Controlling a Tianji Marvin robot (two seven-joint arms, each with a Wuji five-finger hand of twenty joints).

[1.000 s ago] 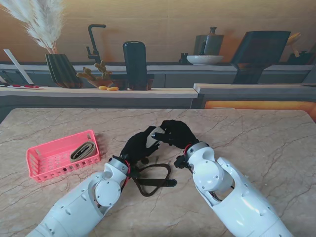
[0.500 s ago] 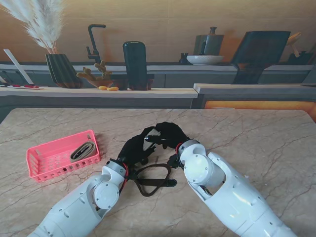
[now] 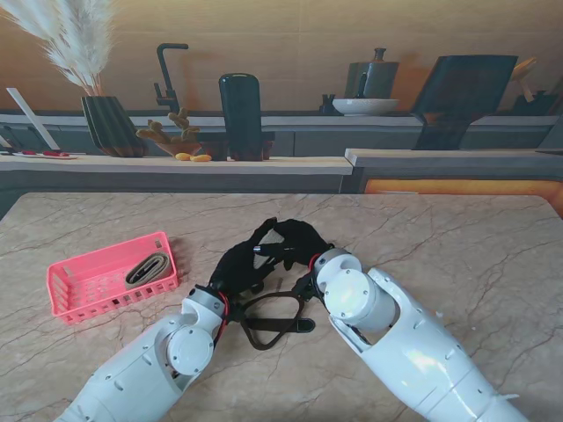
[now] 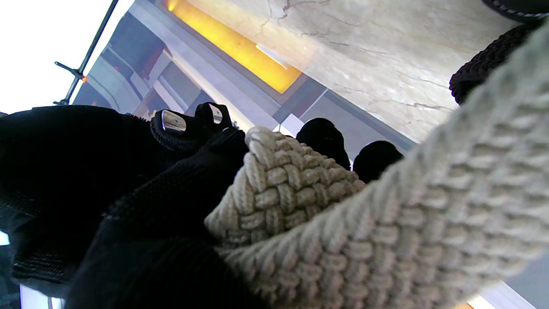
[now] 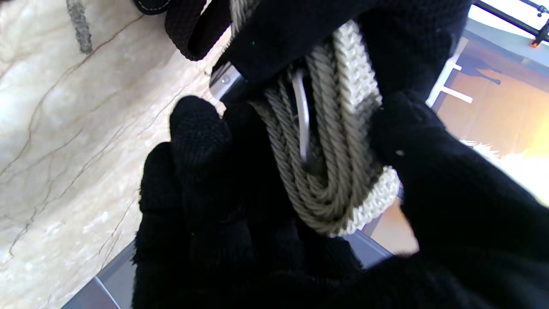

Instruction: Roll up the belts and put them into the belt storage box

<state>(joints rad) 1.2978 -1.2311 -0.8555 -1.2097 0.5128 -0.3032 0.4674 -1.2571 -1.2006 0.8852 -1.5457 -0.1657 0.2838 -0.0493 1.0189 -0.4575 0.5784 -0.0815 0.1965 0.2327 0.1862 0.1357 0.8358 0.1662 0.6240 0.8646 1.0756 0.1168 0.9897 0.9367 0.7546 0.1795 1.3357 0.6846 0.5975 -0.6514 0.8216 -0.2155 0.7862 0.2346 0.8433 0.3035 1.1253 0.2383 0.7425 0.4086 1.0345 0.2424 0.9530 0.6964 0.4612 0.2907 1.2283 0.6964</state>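
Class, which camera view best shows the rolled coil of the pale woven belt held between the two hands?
The right wrist view: the pale woven belt shows its stacked coil layers edge-on between the black fingers. The left wrist view shows only its weave close up. The stand view hides it behind the left hand and right hand.

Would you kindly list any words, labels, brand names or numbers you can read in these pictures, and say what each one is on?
None: no readable text shows in any view.
Pink basket and the rolled belt in it: no label visible.
Woven cream belt held between the left hand and right hand: no print.
Dark belt on the table: none legible.
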